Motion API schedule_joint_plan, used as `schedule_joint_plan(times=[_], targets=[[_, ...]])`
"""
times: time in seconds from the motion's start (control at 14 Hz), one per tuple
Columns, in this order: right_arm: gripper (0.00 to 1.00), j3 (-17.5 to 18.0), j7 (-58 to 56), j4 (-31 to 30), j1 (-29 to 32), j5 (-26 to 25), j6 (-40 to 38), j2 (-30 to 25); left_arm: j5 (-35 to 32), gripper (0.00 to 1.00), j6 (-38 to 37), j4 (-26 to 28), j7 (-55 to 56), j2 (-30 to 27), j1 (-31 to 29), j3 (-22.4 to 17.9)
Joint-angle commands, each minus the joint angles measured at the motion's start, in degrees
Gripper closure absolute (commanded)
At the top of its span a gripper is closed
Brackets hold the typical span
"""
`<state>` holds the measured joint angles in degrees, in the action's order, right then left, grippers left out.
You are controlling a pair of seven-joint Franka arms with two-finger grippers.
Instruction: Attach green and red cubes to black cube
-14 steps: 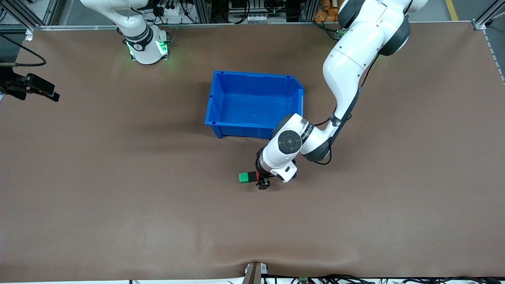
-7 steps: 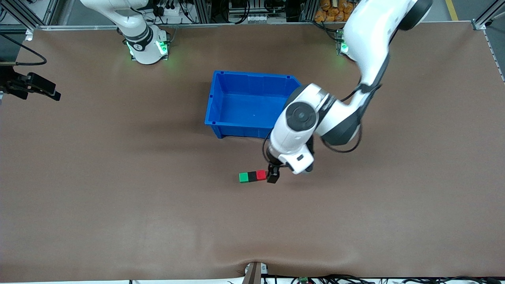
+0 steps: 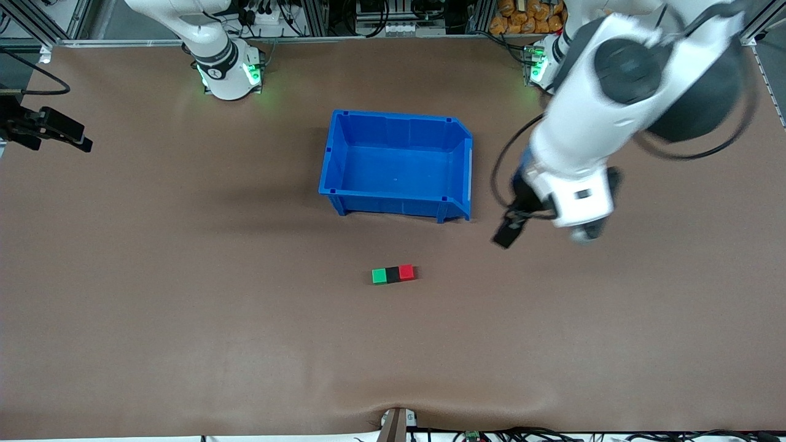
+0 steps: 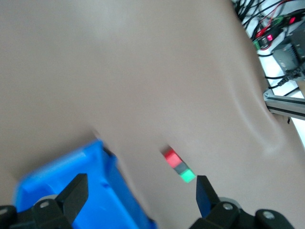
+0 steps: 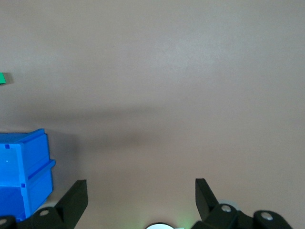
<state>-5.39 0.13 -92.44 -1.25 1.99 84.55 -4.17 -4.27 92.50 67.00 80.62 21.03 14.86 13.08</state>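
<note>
The green cube (image 3: 379,276), the black cube (image 3: 393,274) and the red cube (image 3: 406,272) lie joined in one short row on the table, nearer the front camera than the blue bin (image 3: 399,162). My left gripper (image 3: 512,228) hangs open and empty in the air, off toward the left arm's end from the row and apart from it. The left wrist view looks down on the red cube (image 4: 170,155), black cube (image 4: 179,167) and green cube (image 4: 188,177) past the open left gripper (image 4: 140,186). The right gripper (image 5: 140,185) is open and empty.
The blue bin (image 4: 71,191) stands open and empty mid-table. The right arm waits at its end of the table, its gripper (image 3: 78,140) at the view's edge. From there, the right wrist view catches the bin's corner (image 5: 24,171) and a sliver of the green cube (image 5: 2,78).
The left gripper has come off the red cube, risen and swung away toward the left arm's end. The three cubes stay joined in place. The right arm barely shifted.
</note>
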Motion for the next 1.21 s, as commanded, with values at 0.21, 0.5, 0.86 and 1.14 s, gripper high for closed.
schedule_joint_plan(times=[0.21,0.5,0.86,1.14], targets=[[0.0,0.56,0.23,-0.37,0.81,0.74,-0.43,-1.19,-0.39,0.0,-13.82,3.31,-30.66,-11.0,-9.48,0.01],[0.0,0.47,0.22,-0.37,0.9,0.74,-0.43,-1.1,-0.04,0.0,-16.56,5.93,-53.66,-15.74,-14.06,-2.6],[0.0,0.64,0.22,-0.02,0.63,0.65,-0.08,-0.84,-0.04,0.0,-15.42,14.29,-65.4,-21.2,-14.24,-7.1],[0.0,0.55,0.05,0.33,0.81,0.21,-0.17,-0.75,0.57,0.0,-11.92,18.43,-71.37,-24.11,-16.44,-7.28]])
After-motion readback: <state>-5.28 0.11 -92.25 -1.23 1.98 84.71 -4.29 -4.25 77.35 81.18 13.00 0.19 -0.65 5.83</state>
